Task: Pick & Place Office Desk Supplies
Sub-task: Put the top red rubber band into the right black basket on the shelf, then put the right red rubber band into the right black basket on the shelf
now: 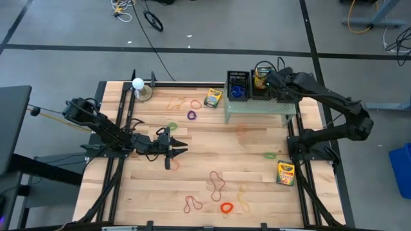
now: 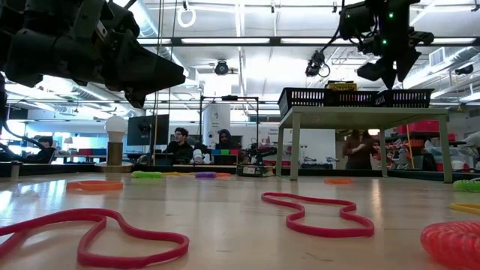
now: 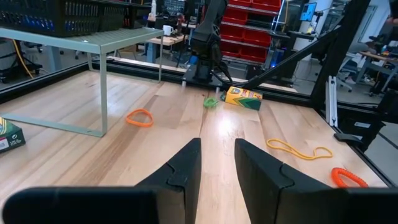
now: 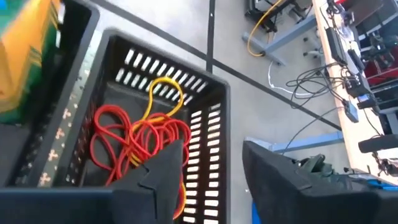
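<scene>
My right gripper (image 4: 214, 180) is open and hovers over the black baskets (image 1: 247, 85) on the pale green stand (image 1: 260, 108). Under it, one basket (image 4: 205, 124) holds red and yellow rubber bands (image 4: 140, 140). A yellow-and-green crayon box (image 4: 25, 56) shows blurred in the basket beside it. My left gripper (image 1: 176, 146) is open, level above the table's left half, and points right. Two more crayon boxes (image 1: 213, 97) (image 1: 286, 172) lie flat on the table. Rubber bands (image 1: 217, 183) and small rings (image 1: 191, 115) lie scattered on the table.
A white ball on a round base (image 1: 138, 86) stands at the far left. Red loops (image 2: 315, 214) and an orange-red coil (image 1: 226, 207) lie near the front edge. Ahead of the left gripper are an orange ring (image 3: 139, 117) and a yellow band (image 3: 298, 149). People sit beyond the table.
</scene>
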### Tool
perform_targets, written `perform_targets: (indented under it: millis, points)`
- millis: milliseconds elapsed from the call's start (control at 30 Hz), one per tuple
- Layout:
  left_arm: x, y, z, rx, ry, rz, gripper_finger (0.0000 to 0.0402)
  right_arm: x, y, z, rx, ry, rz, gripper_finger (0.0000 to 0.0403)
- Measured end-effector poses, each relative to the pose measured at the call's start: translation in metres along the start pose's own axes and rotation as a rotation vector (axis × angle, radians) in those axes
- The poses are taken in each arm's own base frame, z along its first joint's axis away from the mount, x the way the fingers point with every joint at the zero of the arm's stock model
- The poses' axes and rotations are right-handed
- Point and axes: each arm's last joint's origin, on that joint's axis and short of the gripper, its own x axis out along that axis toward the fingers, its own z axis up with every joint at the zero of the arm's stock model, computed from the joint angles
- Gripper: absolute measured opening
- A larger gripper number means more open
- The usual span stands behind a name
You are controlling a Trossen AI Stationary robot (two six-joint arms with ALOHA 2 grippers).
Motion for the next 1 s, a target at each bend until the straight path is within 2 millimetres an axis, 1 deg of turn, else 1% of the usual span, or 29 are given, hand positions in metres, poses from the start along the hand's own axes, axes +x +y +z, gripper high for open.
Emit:
perform_targets:
  millis: [100,167,233,333,467,500,533,667,767,900,1000]
  points:
    - [0.000,0.000,0.000,0.000,0.000,0.000,0.0104,-0.007,-0.001,0.003,0.006,-0.024,0.017,0.0185]
    - [0.000,0.000,0.000,0.000,0.000,0.000,0.0104,-0.012,-0.002,0.006,0.006,-0.043,0.033,0.0176]
    - [0.000,0.000,0.000,0.000,0.000,0.000,0.0104,-0.018,-0.003,0.008,-0.003,-0.053,0.062,0.0157]
    - [0.000,0.000,0.000,0.000,0.000,0.000,0.0104,-0.026,-0.001,0.008,-0.014,-0.059,0.123,0.0112]
    - [0.000,0.000,0.000,0.000,0.000,0.000,0.0104,-0.043,0.001,0.002,-0.053,-0.090,0.202,0.0032]
    - [0.000,0.000,0.000,0.000,0.000,0.000,0.0104,-0.047,0.001,-0.001,-0.067,-0.103,0.219,0.0017]
    - [0.000,0.000,0.000,0.000,0.000,0.000,0.0104,-0.052,0.000,-0.004,-0.073,-0.121,0.241,0.0009]
    - [0.000,0.000,0.000,0.000,0.000,0.000,0.0104,-0.073,-0.001,-0.017,-0.076,-0.193,0.333,0.0015]
    - [0.000,0.000,0.000,0.000,0.000,0.000,0.0104,-0.089,-0.001,-0.028,-0.096,-0.248,0.411,0.0005]
    - [0.000,0.000,0.000,0.000,0.000,0.000,0.0104,-0.112,0.008,-0.044,-0.146,-0.322,0.534,0.0008]
    - [0.000,0.000,0.000,0.000,0.000,0.000,0.0104,-0.132,0.020,-0.059,-0.196,-0.368,0.662,0.0004]
